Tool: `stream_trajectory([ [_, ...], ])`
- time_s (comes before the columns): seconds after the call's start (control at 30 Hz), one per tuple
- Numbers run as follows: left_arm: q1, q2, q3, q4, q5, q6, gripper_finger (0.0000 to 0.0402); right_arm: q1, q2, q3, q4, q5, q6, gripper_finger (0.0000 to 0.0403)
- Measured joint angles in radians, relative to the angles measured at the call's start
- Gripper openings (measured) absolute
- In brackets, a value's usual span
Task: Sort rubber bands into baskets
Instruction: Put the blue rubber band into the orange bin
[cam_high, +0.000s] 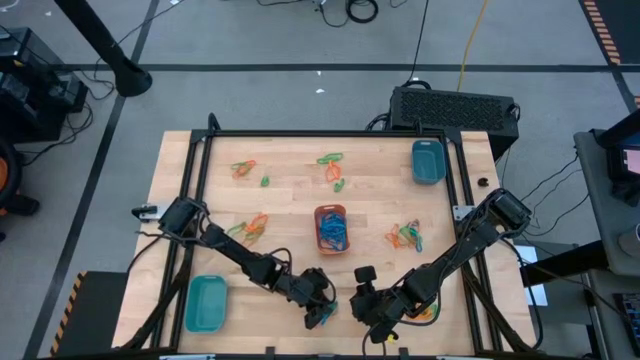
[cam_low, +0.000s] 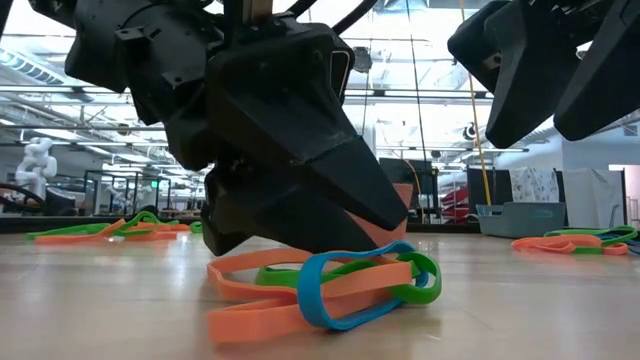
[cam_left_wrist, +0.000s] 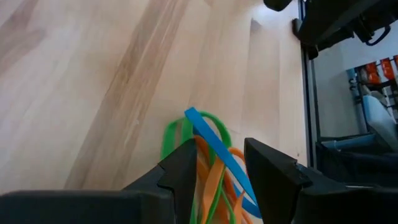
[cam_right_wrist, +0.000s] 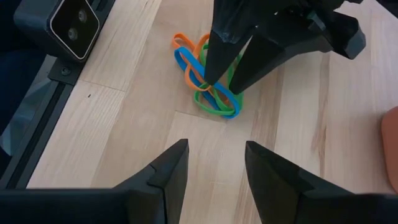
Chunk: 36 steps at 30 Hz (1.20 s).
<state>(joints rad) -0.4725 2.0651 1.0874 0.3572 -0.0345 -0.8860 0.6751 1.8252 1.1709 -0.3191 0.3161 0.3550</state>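
A small heap of orange, blue and green rubber bands (cam_right_wrist: 216, 98) lies flat on the wooden table near its front edge. My left gripper (cam_right_wrist: 222, 86) slants down onto it, open, with the bands (cam_left_wrist: 205, 127) running between its fingers. Just to the right my right gripper (cam_right_wrist: 214, 149) hangs open above bare wood, pointing at the heap and holding nothing. An orange basket (cam_high: 331, 228) with blue bands in it sits at the table's middle. One teal basket (cam_high: 428, 160) is at the far right and another (cam_high: 207, 302) at the near left. My left gripper comes at the heap slanting down from the table's left. Its open fingers (cam_right_wrist: 210, 71) stand on either side of the crossed bands (cam_low: 330, 285). Whether the fingertips touch the bands I cannot tell. The bands lie slack on the table.
More heaps of bands lie at the far left (cam_high: 243, 168), far middle (cam_high: 331, 166), middle left (cam_high: 250, 228) and middle right (cam_high: 405, 236). A small camera block (cam_right_wrist: 74, 22) sits at the near edge beside the heap. Black frame rails (cam_high: 200, 180) run along both sides.
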Motion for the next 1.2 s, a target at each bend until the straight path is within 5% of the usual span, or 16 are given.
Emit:
stream_trajectory([
  [1.2,-0.001,0.0,0.0,0.001,-0.027,0.009,0.0111,-0.005,0.0,0.0,0.006,0.081,-0.001,0.0151],
])
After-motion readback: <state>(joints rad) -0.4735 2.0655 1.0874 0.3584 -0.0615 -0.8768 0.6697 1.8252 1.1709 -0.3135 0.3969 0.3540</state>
